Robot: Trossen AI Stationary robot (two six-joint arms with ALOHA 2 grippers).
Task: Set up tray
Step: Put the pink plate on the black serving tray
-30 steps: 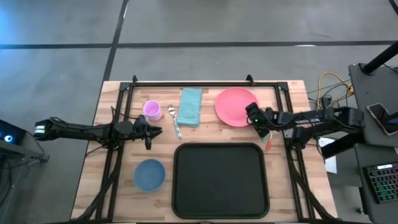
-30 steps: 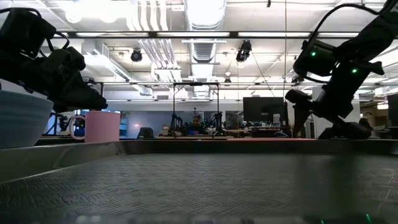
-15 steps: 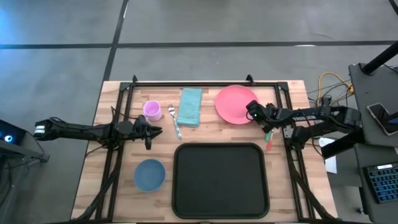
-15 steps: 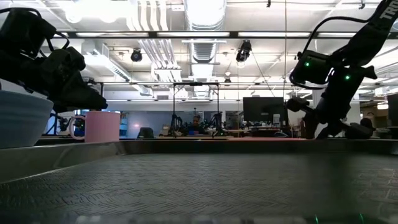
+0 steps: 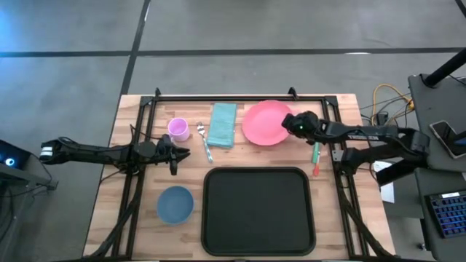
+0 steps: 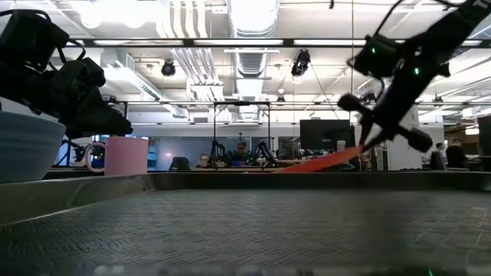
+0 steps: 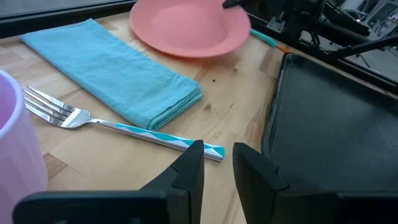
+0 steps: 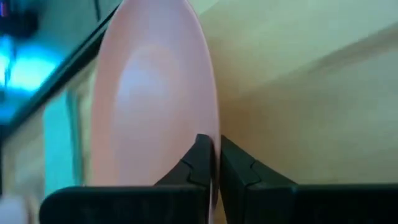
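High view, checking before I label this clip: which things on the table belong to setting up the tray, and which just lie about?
In the job:
tray, bare
pink plate, rim clamped in the right gripper, tilted off the table
blue bowl
pink cup
fork
teal napkin

Lying about:
cables beside the table
left gripper waits by the fork

Ceiling lamps (image 6: 253, 11) glared bright overhead; the table (image 5: 335, 225) was evenly lit, and the pink plate (image 8: 149, 106) was blurred close up.
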